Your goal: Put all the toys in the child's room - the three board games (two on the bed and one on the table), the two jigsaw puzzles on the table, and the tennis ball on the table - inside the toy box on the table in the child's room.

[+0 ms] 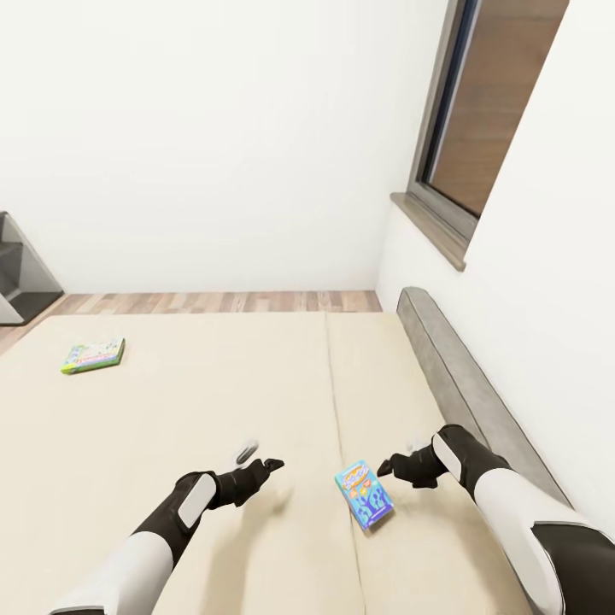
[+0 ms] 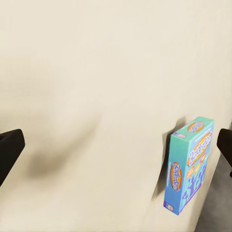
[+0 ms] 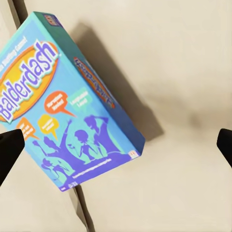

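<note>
Both arms reach forward over the bed (image 1: 171, 401) from the 6 o'clock edge of the head view. Blue Balderdash box (image 1: 365, 494) lies flat on the cream mattress, straddling the seam (image 1: 333, 384) between the two mattress halves, at roughly 5 o'clock from frame centre. It rests between the two sets of jaws, touching neither.

Right gripper (image 1: 386, 466) hovers just beside the box at its 1 o'clock side; in the right wrist view the dark fingertips (image 3: 9, 152) stand wide apart with the box (image 3: 67, 101) on the mattress beyond them, so these jaws are released and empty. Left gripper (image 1: 272, 465) hangs near the box at its 9 o'clock side; in the left wrist view its fingertips (image 2: 8, 147) are likewise spread, released, with the box (image 2: 189, 164) off to one side.

White-and-green game box (image 1: 93, 355) lies flat on the left mattress half at 9 o'clock, well apart from both arms. A grey headboard (image 1: 461, 376) runs along the bed at 3 o'clock below a window (image 1: 487, 111). Wood floor (image 1: 222, 301) shows beyond the bed at 12 o'clock
</note>
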Robot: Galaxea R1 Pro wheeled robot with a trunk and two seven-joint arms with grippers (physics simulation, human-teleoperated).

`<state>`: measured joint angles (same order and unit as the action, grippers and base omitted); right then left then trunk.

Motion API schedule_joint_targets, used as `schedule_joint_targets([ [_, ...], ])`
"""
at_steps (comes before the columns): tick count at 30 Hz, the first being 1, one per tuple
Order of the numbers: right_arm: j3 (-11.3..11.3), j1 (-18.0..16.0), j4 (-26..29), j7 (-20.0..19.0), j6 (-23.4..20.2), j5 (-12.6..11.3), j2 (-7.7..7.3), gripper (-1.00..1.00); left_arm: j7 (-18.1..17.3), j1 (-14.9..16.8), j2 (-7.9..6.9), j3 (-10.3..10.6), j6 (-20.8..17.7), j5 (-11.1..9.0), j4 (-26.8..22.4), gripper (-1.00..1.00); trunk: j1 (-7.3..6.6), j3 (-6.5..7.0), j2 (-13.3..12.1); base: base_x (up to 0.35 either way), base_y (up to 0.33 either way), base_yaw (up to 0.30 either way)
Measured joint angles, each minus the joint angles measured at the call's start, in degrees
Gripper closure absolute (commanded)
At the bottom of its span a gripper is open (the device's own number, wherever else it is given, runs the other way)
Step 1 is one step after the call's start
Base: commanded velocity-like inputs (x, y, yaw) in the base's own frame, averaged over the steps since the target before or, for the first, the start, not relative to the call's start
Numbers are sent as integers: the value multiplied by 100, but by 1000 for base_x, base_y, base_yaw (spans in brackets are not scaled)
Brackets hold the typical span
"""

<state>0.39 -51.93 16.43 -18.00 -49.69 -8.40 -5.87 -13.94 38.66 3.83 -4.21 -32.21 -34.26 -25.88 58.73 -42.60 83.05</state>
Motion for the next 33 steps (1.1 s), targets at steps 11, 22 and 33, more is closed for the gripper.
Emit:
schedule_joint_targets([
  [11,3,0,48,-343,145,2,-34,-100,-49,-3,-2,0,-6,0,0,-100,0,-103,0,0,0,0],
  [22,23,4,70,-1082,664,62,-82,-100,-81,-8,-2,0,-7,4,0,-100,0,-205,0,0,0,0],
  [33,27,8,73,-1356,779,87,-99,-100,-86,-10,-2,1,-7,7,0,-100,0,-293,0,0,0,0],
])
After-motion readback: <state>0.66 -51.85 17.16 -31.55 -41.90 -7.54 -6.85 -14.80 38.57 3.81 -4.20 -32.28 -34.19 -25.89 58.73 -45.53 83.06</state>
